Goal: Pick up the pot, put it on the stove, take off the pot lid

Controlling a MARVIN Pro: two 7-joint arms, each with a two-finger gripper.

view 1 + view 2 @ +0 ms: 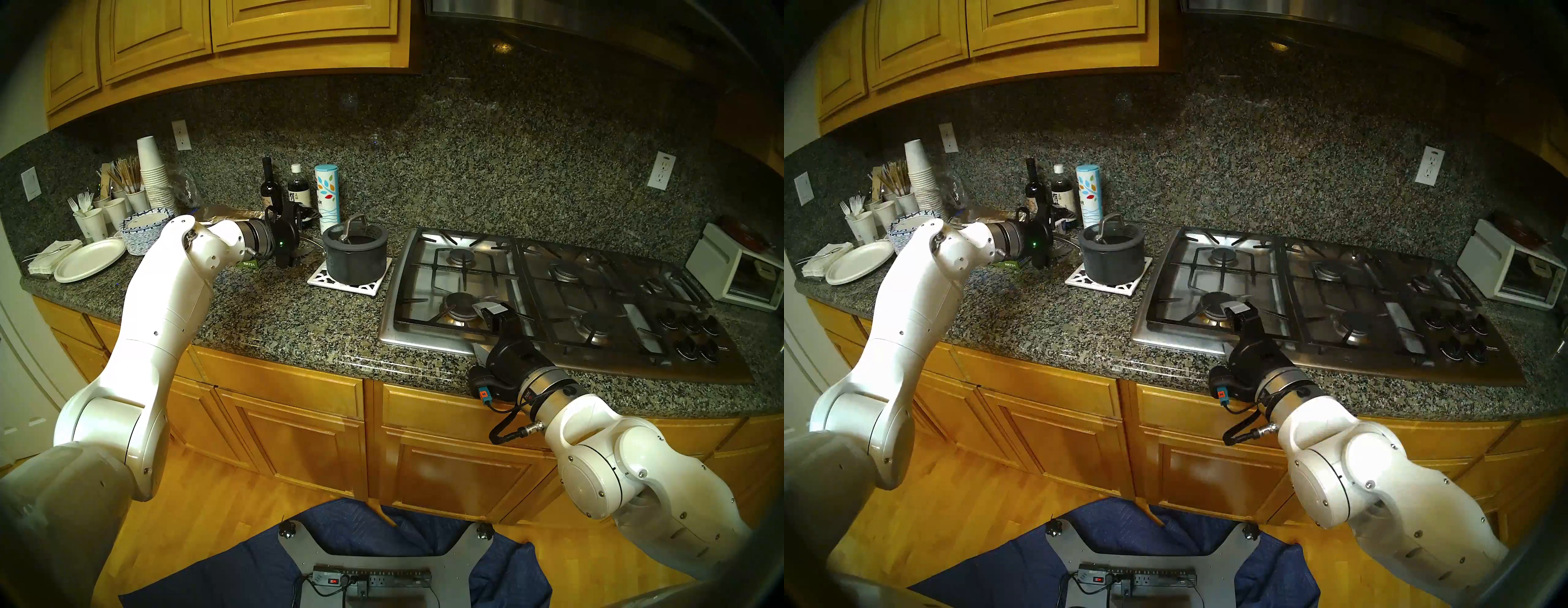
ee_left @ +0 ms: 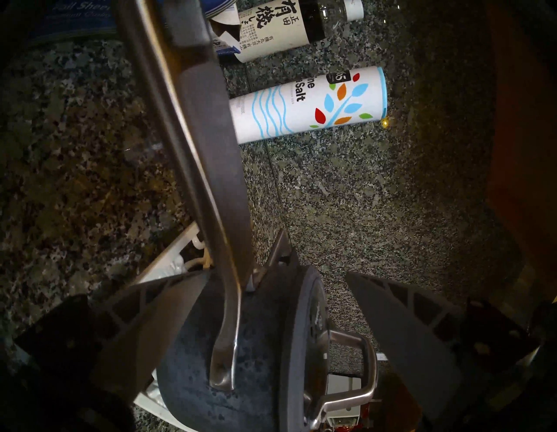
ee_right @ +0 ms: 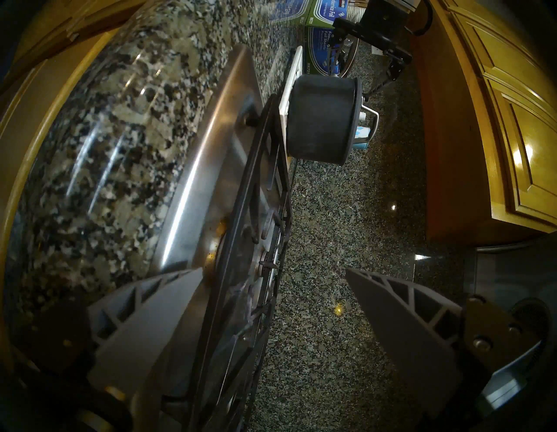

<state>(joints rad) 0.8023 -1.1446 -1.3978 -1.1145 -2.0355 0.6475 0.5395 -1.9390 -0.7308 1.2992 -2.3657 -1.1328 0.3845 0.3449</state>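
Two bottles (image 1: 285, 187) & salt tube (image 1: 327, 197) crowd behind pot (image 1: 355, 260).

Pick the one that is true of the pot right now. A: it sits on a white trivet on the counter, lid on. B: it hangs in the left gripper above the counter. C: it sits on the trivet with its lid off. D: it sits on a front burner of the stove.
A: the pot rests on the white trivet left of the stove, with the pot lid on it.
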